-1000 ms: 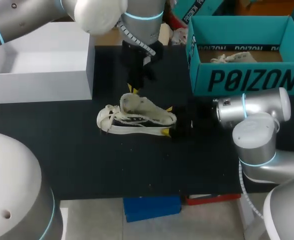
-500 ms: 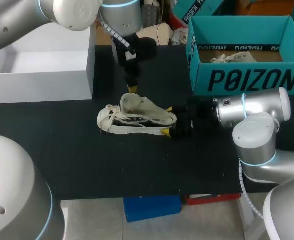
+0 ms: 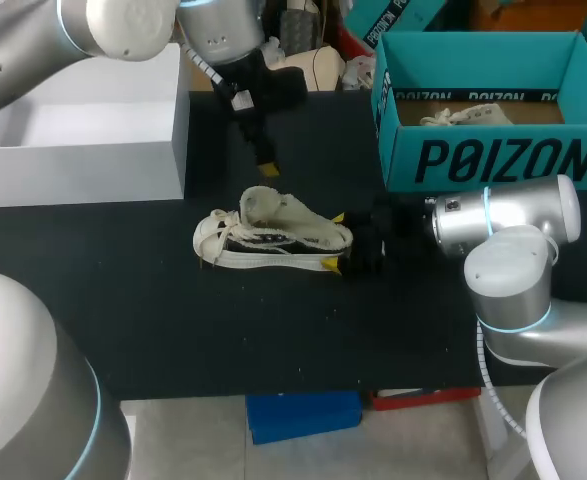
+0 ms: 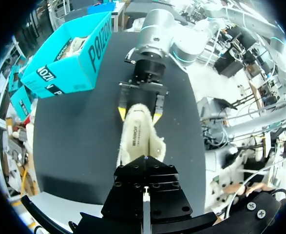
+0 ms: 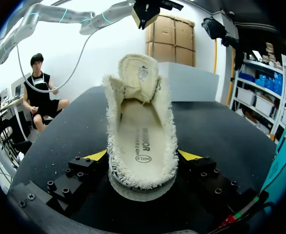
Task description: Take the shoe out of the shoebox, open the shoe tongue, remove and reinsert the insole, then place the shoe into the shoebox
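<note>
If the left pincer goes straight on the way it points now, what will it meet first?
Most likely the cream frayed fabric shoe, which lies straight ahead of the left pincer, probably near its raised tongue. Depth is unclear.

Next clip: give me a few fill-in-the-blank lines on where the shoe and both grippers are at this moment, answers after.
1. The shoe lies on the black ___, outside the teal shoebox.
2. The right gripper is shut on the shoe's ___.
3. The left gripper hangs clear of the shoe and holds ___.
4. The insole sits ___ the shoe.
Missing words: table; heel; nothing; inside.
</note>
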{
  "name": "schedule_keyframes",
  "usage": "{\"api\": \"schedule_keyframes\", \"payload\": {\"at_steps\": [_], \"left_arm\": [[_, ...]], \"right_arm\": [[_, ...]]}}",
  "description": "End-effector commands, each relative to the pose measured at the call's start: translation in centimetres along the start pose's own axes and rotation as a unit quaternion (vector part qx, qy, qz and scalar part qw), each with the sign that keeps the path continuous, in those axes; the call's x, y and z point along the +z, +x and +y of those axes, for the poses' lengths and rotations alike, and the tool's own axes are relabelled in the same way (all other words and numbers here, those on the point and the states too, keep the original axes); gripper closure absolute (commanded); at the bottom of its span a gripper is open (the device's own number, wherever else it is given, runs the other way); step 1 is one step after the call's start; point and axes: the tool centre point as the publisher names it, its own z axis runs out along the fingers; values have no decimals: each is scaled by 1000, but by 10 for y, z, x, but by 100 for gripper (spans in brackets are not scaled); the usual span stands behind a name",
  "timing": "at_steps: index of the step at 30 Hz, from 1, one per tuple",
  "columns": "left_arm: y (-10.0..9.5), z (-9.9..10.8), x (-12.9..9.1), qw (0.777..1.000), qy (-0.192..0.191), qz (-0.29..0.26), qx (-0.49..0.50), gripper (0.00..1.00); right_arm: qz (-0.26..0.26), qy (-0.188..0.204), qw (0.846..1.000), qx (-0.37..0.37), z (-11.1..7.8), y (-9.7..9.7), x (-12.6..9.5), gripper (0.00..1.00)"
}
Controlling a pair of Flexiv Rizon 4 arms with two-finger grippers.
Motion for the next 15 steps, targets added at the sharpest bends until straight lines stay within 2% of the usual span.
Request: {"api": "schedule_keyframes", "payload": {"at_steps": [1, 3, 11, 15], "left_arm": [[15, 4, 7, 997, 8, -69, 26, 100], [15, 3, 10, 998, 9, -56, 39, 100], [10, 0, 31, 996, -45, -13, 81, 100], [11, -1, 34, 995, -54, -2, 80, 100]], "right_arm": [[-1, 0, 1000, 0, -2, 0, 2, 100], [-1, 0, 1000, 0, -2, 0, 2, 100], [-1, 0, 1000, 0, -2, 0, 2, 100], [-1, 0, 1000, 0, -2, 0, 2, 100]]}}
